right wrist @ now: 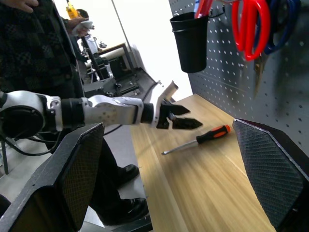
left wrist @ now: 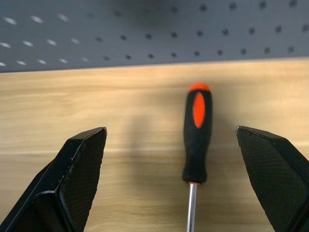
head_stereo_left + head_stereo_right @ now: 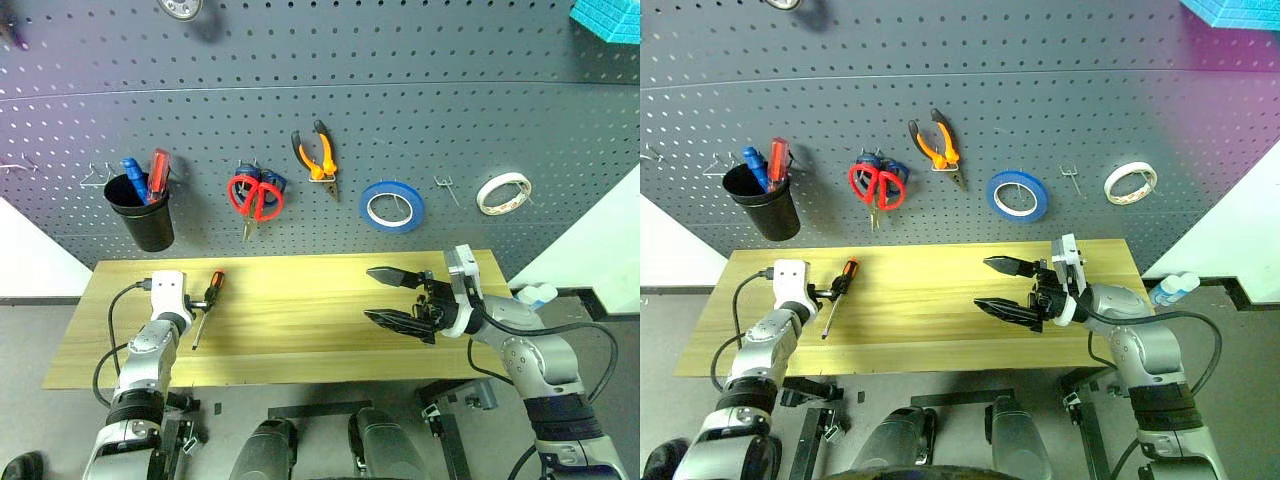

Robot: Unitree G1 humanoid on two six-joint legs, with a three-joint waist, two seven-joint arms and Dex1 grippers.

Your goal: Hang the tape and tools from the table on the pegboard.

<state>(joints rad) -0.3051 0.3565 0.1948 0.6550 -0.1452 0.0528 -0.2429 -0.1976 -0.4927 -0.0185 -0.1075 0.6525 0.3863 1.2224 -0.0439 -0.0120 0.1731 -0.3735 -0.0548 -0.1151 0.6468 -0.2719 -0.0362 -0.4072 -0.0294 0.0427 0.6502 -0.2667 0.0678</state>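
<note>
**Screwdriver left on the surface, the other tools on the pegboard**

Both our end effectors are spread wide and grip nothing. Our left end effector (image 2: 183,181) hovers low over the surface (image 3: 300,320) at its left end, its black fingers (image 2: 79,179) on either side of the orange-and-black screwdriver (image 3: 206,305), not touching it. The screwdriver lies flat, handle toward the pegboard (image 3: 400,120). Our right end effector (image 3: 392,297) hangs above the right half of the surface, pointing left. On the pegboard we see the red-handled scissors (image 3: 254,197), the orange-and-black pliers (image 3: 317,158) and the blue tape (image 3: 391,206) on hooks, a whitish tape roll (image 3: 503,193) farther right and a black cup (image 3: 142,212) at left.
</note>
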